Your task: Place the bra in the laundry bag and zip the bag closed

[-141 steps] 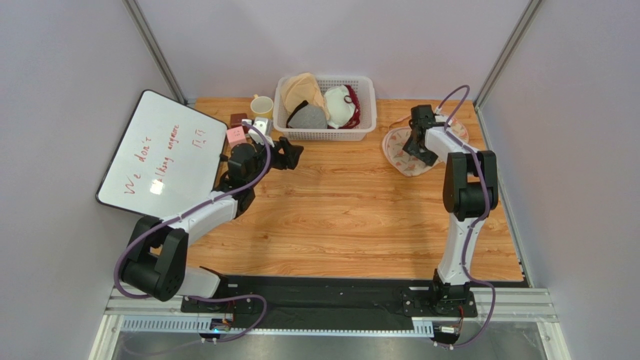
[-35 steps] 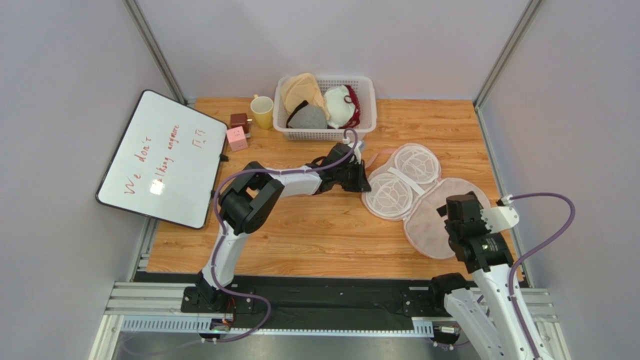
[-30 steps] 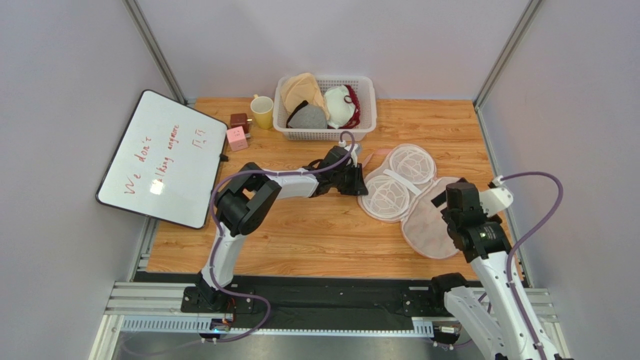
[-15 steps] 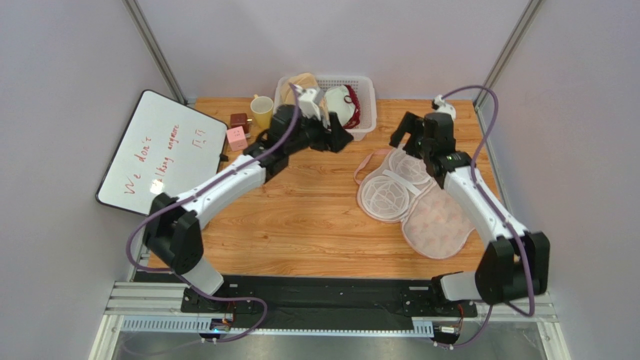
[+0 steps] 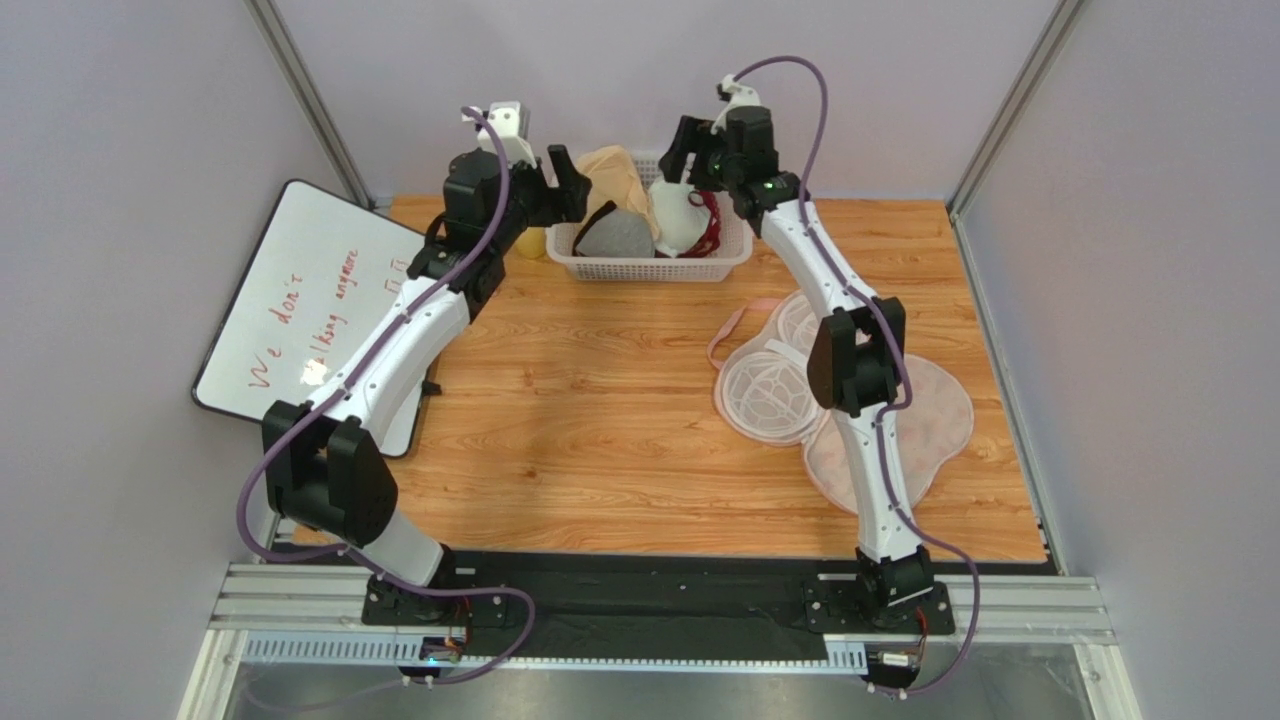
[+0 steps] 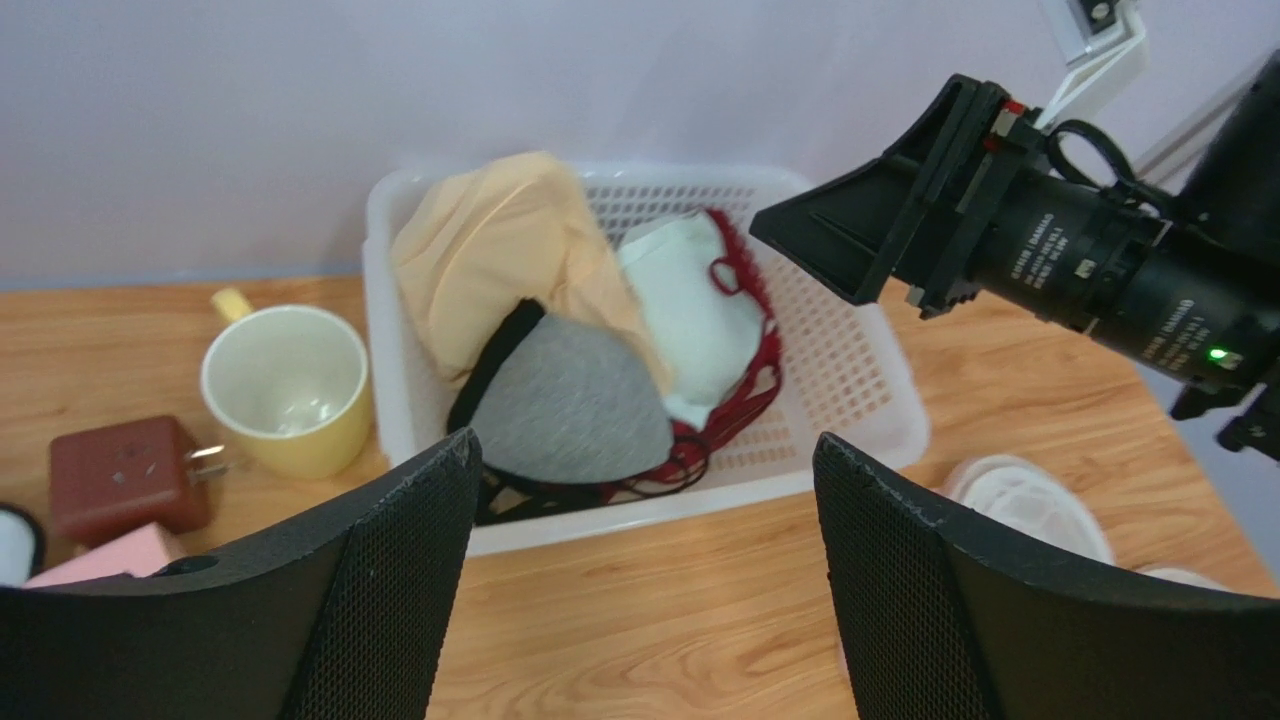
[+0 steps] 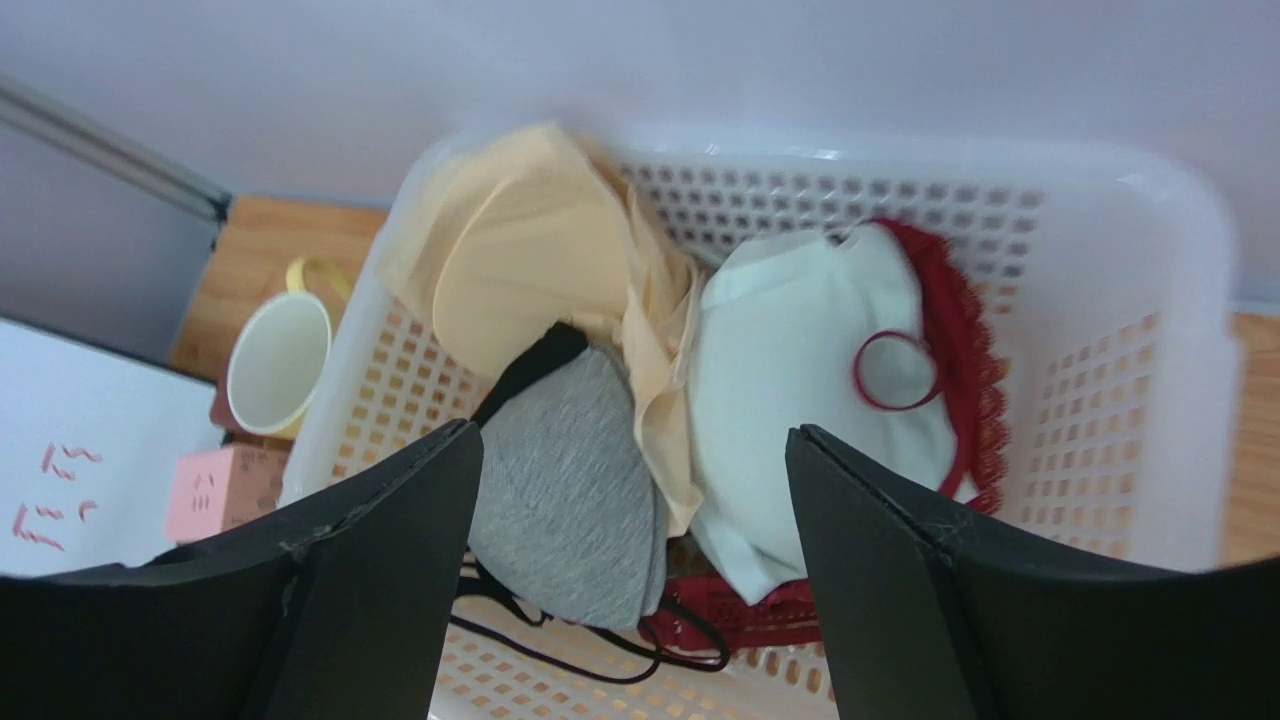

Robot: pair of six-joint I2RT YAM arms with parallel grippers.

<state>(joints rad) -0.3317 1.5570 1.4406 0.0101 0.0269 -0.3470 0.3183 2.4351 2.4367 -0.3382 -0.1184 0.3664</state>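
Jaws apart & empty, left gripper (image 6: 643,495) & right gripper (image 7: 631,450) hover over the basket (image 7: 1190,225) where the grey bra (image 7: 579,480) lies btwn beige bra (image 7: 526,255) & white bra (image 7: 789,375), so a pinch could snag a neighbour's cup or trim, dragging extras toward the laundry bag (image 5: 920,428).

Plain lavender walls (image 5: 661,75) meet slanted metal corner posts (image 5: 311,98) around an evenly lit wood-grain counter (image 5: 631,435), an aluminium rail (image 5: 1037,612) along its near edge.

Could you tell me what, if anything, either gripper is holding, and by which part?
Nothing: left gripper and right gripper are open, empty, near the white slatted plastic basket.
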